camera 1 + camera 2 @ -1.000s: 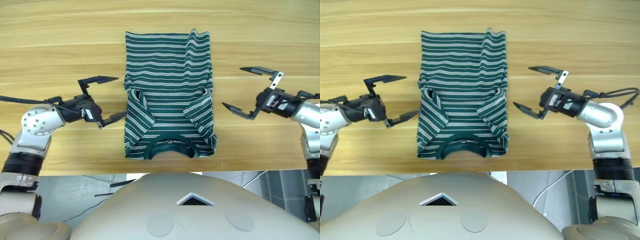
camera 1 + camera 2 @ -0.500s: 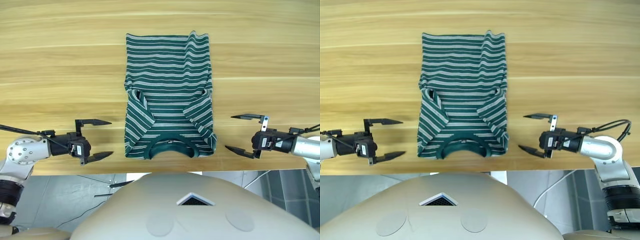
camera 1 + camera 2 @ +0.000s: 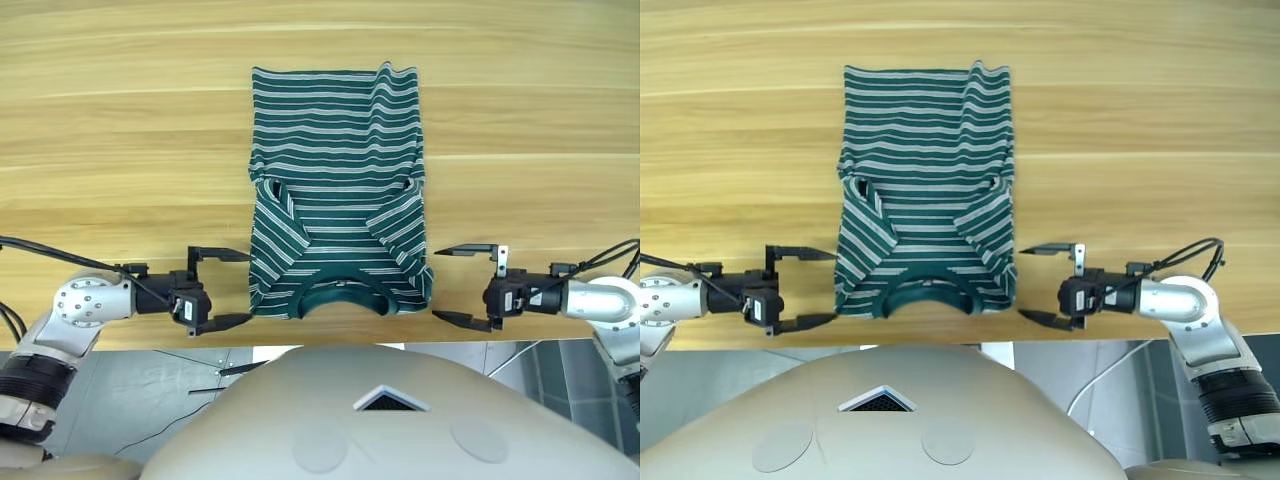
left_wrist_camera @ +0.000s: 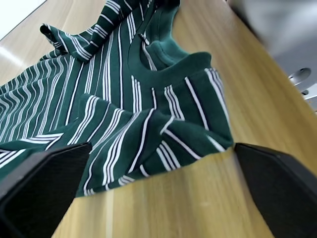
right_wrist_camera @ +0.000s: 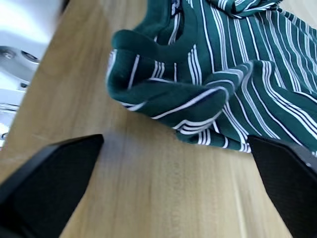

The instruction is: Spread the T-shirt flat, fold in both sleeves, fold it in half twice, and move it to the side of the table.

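Note:
A dark green T-shirt (image 3: pixel 338 180) with white stripes lies on the wooden table (image 3: pixel 120 150), both sleeves folded in over its body, collar toward the near edge. My left gripper (image 3: pixel 232 288) is open just left of the shirt's near left corner (image 4: pixel 218 141), close to the table's front edge. My right gripper (image 3: pixel 452 284) is open just right of the near right corner (image 5: pixel 119 82). Each wrist view looks between its two dark fingers (image 4: pixel 39 183) at that shoulder corner, with bare wood between fingers (image 5: pixel 49 178) and cloth. Neither gripper holds anything.
The table's front edge (image 3: pixel 560 342) runs just below both grippers. Bare wood lies to the left and right of the shirt and beyond its far hem (image 3: pixel 330 70).
Both grippers came from beside the shirt's middle down to the front edge, then inward to its near corners. The shirt has not moved.

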Controlling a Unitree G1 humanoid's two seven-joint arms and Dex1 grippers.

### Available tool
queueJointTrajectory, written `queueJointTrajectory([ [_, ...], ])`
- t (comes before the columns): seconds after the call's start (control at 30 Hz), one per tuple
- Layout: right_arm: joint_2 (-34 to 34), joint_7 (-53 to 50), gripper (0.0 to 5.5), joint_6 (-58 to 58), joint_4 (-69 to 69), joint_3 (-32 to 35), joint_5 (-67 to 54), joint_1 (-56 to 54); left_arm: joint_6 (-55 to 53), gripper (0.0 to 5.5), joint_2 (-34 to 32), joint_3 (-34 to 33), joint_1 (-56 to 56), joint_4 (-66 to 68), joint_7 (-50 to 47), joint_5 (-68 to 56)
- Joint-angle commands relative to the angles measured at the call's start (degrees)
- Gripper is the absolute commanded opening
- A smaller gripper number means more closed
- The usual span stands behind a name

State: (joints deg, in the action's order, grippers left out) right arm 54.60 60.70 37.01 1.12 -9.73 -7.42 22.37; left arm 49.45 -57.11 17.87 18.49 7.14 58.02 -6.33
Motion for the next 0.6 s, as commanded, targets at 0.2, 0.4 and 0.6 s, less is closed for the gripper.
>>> queueJointTrajectory([
  [0.2, -0.2, 0.8, 5.4, -1.4, -0.6, -3.0, 2.8, -0.9, -2.3, 3.67, 3.9, 5.2, -2.5, 4.8, 0.5, 7.8],
  [0.4, -1.7, -0.1, 4.24, -1.5, -1.4, -4.3, 3.3, -2.1, -1.6, 2.59, 4.8, 6.3, -3.5, 6.7, 0.1, 8.8],
  [0.6, -2.4, -0.5, 3.24, -1.7, -3.0, -4.8, 3.3, -2.6, -1.1, 1.66, 4.5, 6.8, -3.5, 7.0, -0.3, 8.6],
])
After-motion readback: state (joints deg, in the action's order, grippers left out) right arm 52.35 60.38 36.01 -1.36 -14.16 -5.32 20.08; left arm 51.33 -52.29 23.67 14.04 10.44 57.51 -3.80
